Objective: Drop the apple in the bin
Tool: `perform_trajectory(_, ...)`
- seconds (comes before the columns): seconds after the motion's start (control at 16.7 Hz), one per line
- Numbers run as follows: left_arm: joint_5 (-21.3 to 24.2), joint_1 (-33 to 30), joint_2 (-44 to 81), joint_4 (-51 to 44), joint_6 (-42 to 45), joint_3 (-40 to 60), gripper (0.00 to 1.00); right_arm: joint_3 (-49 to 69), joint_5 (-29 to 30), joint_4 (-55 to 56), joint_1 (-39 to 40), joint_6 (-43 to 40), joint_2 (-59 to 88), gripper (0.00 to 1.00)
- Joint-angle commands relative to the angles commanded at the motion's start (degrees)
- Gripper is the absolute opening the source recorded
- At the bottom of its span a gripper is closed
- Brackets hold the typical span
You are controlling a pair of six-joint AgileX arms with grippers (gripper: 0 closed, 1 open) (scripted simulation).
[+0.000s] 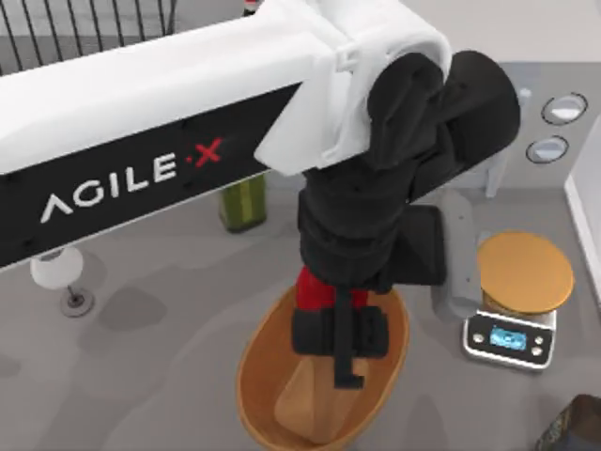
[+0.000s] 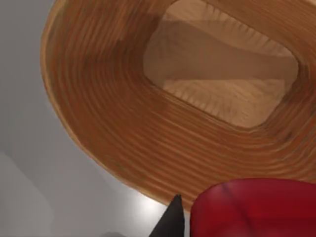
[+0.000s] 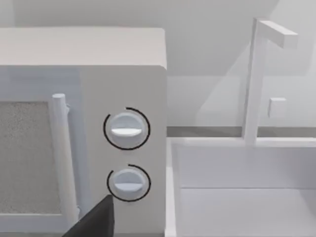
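Observation:
The apple [image 1: 315, 287] is a bright red fruit held in my left gripper [image 1: 321, 301], which is shut on it above the bin [image 1: 254, 376]. The bin is a light-brown oval wooden basket with ribbed sides, near the table's front centre. In the left wrist view the apple [image 2: 256, 210] sits beside one dark fingertip [image 2: 173, 219], with the bin's sloping wall [image 2: 113, 123] and pale flat bottom [image 2: 222, 74] below it. My right gripper [image 3: 96, 222] is parked, facing a white microwave.
A green bottle [image 1: 242, 202] stands behind the bin, partly under my left arm. A kitchen scale [image 1: 521, 282] with an orange top sits to the right. A white glass [image 1: 61, 272] stands at the left. The microwave [image 3: 84, 128] and a white basin [image 3: 242, 192] are at the right.

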Motion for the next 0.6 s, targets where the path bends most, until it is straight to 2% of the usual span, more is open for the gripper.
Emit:
perform_trajectory(0.36, -0.01, -0.44, -0.16, 0.21, 0.11, -0.25, 0.00, 0.00, 0.00, 0.00, 0.00, 0.00, 0.00, 1.00)
perform_trajectory(0.6, 0.13, 0.03, -0.04, 5.89, 0.54, -5.62, 0.00, 0.00, 0.00, 0.00, 0.00, 0.00, 0.00, 1.00)
